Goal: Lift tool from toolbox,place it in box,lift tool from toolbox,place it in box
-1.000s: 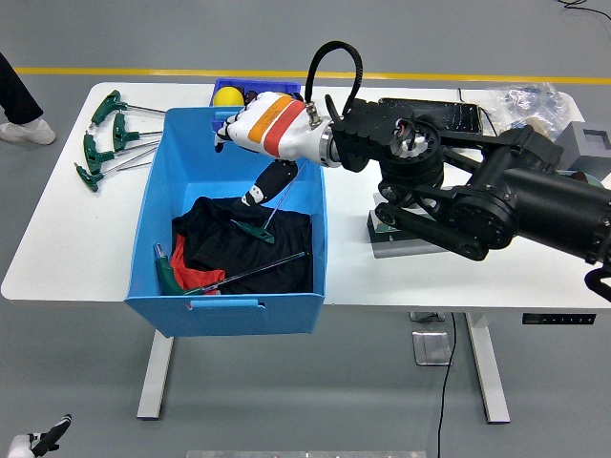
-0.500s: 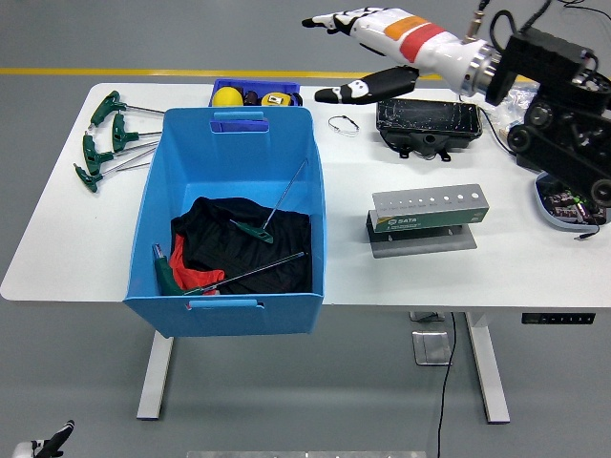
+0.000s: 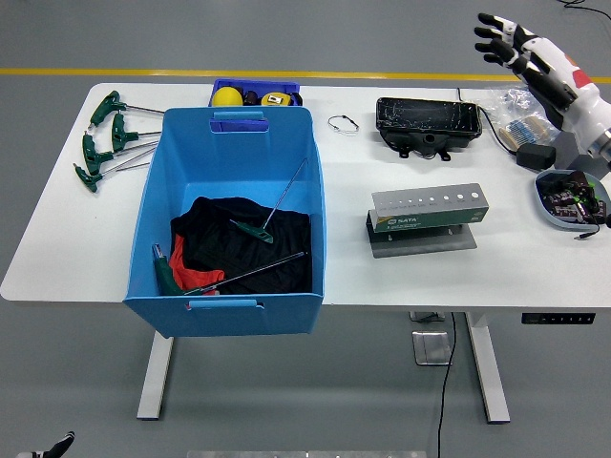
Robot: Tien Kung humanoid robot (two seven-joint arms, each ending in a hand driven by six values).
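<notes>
The right hand (image 3: pixel 520 48) hangs above the white tabletop's (image 3: pixel 401 277) far right corner, fingers spread wide and holding nothing, its arm cut off by the picture's right edge. Two green-handled T-shaped hex keys (image 3: pixel 258 229) lie in the open blue plastic box (image 3: pixel 158 181) at the near left edge, on dark and red cloth (image 3: pixel 220 239). The grey metal tool stand (image 3: pixel 430 212) sits mid-right; more green-handled keys (image 3: pixel 105 138) lie at the far left corner

bin (image 3: pixel 181 191) left of tool stand (image 3: pixel 429 211) | wrenches (image 3: pixel 253 251) in bin | more wrenches (image 3: pixel 103 139) left of bin
</notes>
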